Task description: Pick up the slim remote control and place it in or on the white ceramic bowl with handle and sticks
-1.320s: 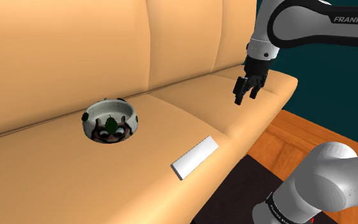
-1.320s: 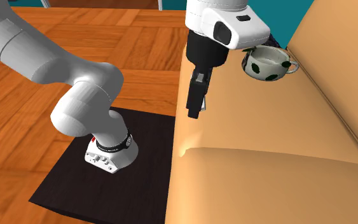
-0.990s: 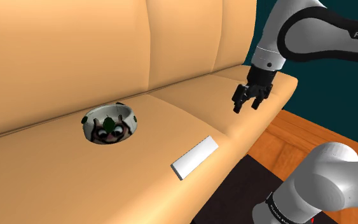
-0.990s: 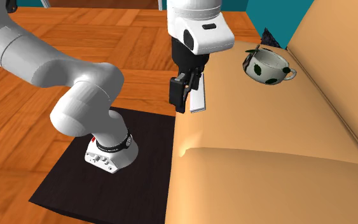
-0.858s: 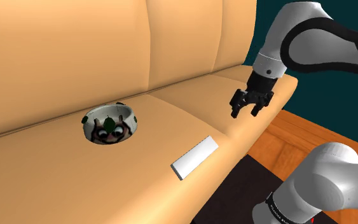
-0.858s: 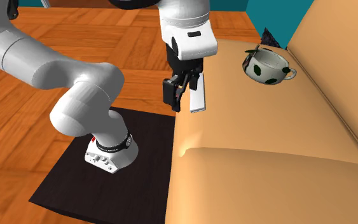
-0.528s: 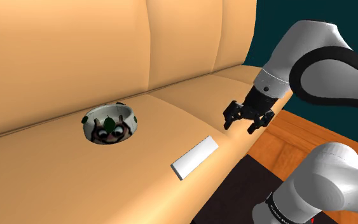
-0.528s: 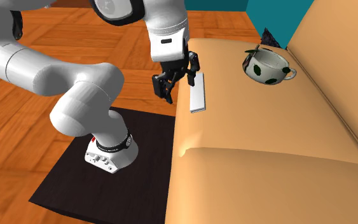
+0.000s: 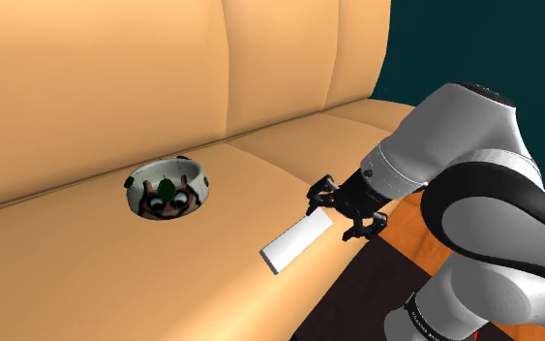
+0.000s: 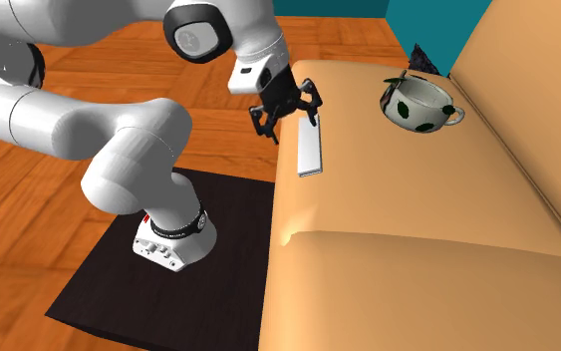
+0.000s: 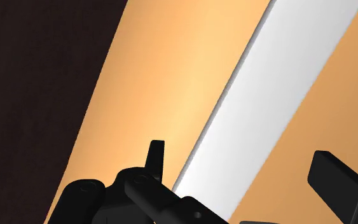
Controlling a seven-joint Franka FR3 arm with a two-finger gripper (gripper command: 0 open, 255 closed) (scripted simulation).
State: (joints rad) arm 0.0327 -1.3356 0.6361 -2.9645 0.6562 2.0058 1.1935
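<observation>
A slim white remote (image 9: 295,242) lies flat on the tan sofa seat, close to the seat's front edge. It also shows in the second exterior view (image 10: 310,150). My black gripper (image 9: 338,213) is open and hangs low over the remote's end nearest the arm (image 10: 288,112). In the wrist view the remote (image 11: 279,95) runs as a long white strip between the two fingers (image 11: 157,159), which stand apart and do not touch it. The white bowl with dark green spots, a handle and sticks (image 9: 168,187) sits further along the seat by the backrest (image 10: 422,103).
The sofa backrest (image 9: 164,68) rises right behind the bowl. A wooden floor (image 10: 119,60) and a black mat (image 10: 168,259) under the stand lie below the seat's front edge. A teal wall (image 9: 473,48) stands beyond the sofa's end.
The arm has swung down and along the seat from near the sofa's far end to the remote. The fingers stayed apart. Remote and bowl have not moved.
</observation>
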